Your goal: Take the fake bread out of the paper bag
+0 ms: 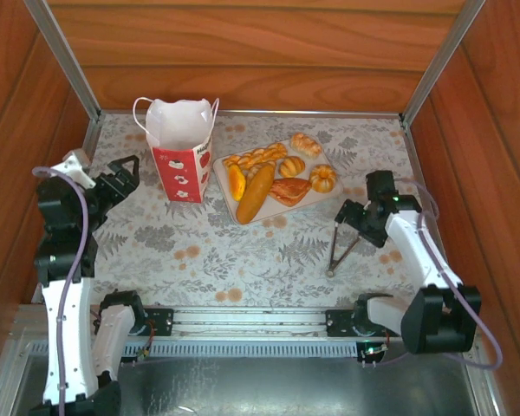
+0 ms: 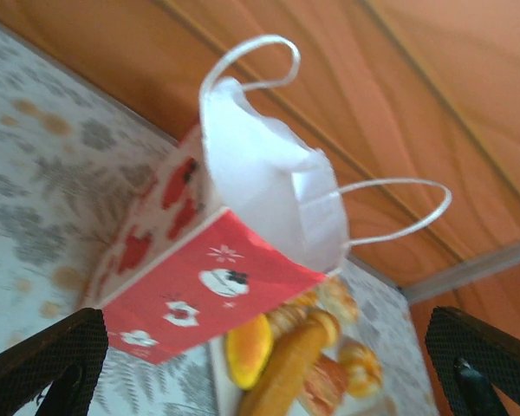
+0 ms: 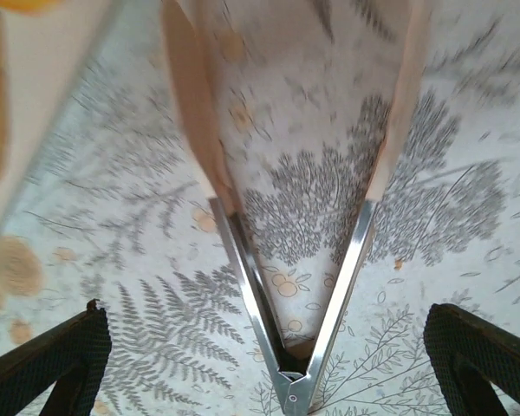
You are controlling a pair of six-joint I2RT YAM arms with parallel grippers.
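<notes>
The white paper bag (image 1: pixel 182 152) with a red lower band stands upright at the back left, mouth open; I cannot see inside it. Several glossy fake bread pieces (image 1: pixel 273 176) lie on a beige tray (image 1: pixel 222 167) just right of it: a braided loaf (image 1: pixel 256 159), a long roll (image 1: pixel 256 193), a croissant (image 1: pixel 289 190), round buns. My left gripper (image 1: pixel 126 176) hovers left of the bag, open and empty. In the left wrist view the bag (image 2: pixel 243 217) and the bread (image 2: pixel 290 364) lie ahead of the open gripper (image 2: pixel 264 355). My right gripper (image 1: pixel 360 217) is open.
Metal tongs (image 1: pixel 338 250) with pale tips lie spread on the floral tablecloth under the right gripper; in the right wrist view the tongs (image 3: pixel 299 347) sit between its wide-apart fingers (image 3: pixel 52 364), untouched. Wooden walls close in the back and both sides.
</notes>
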